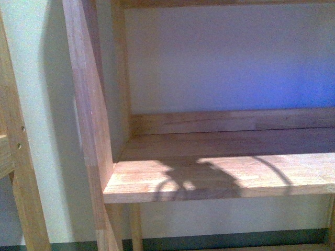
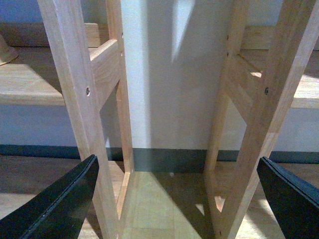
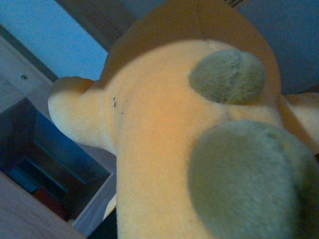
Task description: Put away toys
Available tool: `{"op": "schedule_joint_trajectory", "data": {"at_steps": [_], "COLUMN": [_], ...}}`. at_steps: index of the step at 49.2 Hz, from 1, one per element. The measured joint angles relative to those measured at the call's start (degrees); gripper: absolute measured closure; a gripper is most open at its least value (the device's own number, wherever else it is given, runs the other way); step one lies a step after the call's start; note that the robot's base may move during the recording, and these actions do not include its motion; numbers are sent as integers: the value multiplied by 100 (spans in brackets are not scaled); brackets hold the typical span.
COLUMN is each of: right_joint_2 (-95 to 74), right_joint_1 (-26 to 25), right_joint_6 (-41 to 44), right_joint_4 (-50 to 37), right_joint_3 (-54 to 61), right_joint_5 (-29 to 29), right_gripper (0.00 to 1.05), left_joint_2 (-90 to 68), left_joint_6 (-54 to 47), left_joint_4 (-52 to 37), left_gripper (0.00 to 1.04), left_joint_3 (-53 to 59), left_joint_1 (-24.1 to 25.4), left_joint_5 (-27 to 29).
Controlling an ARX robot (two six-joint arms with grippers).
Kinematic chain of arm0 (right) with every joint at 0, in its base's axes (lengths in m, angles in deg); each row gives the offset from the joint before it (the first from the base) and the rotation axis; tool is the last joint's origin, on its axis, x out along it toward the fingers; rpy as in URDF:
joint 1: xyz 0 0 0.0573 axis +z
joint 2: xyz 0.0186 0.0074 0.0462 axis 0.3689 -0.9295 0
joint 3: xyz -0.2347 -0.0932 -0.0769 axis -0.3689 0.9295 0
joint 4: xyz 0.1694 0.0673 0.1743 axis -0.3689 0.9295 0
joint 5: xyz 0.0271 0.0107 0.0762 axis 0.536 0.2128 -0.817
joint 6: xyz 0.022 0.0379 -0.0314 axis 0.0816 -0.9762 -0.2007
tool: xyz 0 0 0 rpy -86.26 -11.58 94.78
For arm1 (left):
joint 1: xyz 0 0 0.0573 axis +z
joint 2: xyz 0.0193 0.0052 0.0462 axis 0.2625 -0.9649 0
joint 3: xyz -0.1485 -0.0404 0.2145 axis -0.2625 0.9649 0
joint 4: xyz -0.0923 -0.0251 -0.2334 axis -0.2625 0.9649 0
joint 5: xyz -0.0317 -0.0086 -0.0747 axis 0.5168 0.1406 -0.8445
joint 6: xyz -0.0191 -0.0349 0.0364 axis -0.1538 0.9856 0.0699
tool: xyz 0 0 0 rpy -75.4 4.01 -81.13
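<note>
The orange-yellow plush toy (image 3: 159, 134) fills the right wrist view, very close to the camera, with two grey-green round patches on its body. My right gripper is shut on the plush toy; its fingers are hidden behind the plush. In the left wrist view my left gripper (image 2: 177, 199) stands open, its two black fingers (image 2: 60, 204) wide apart with only floor and wooden legs between them. Neither gripper nor the toy shows in the front view; only a shadow with curved lines lies on the wooden shelf (image 1: 220, 178).
A wooden shelf unit with an upright post (image 1: 89, 104) and back rail fills the front view. Two wooden frame legs (image 2: 79, 109) stand before a white wall, over light wood floor. Beside the plush, part of the wooden shelf frame (image 3: 92, 204) shows, with a dark, shadowed space behind it.
</note>
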Motion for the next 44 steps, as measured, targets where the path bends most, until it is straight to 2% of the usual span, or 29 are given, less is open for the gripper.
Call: {"op": "schedule_joint_trajectory", "data": {"at_steps": [9,28,44], "right_joint_2": [-7,264,763], "right_joint_1": [-151,-216,-195], "right_joint_6": [-133,-87,468], "right_joint_4": [-142,-323,-474], "right_joint_3": [55,529,1108], "right_joint_5": [70,127,354], "right_gripper": [46,2,0], "left_joint_2": [0,0,0], "left_joint_6": [0,0,0], "left_joint_4": [0,0,0], "left_gripper": [6,6,6], "left_joint_3": [0,0,0], "left_joint_1": [0,0,0], "left_joint_5": [0,0,-2]}}
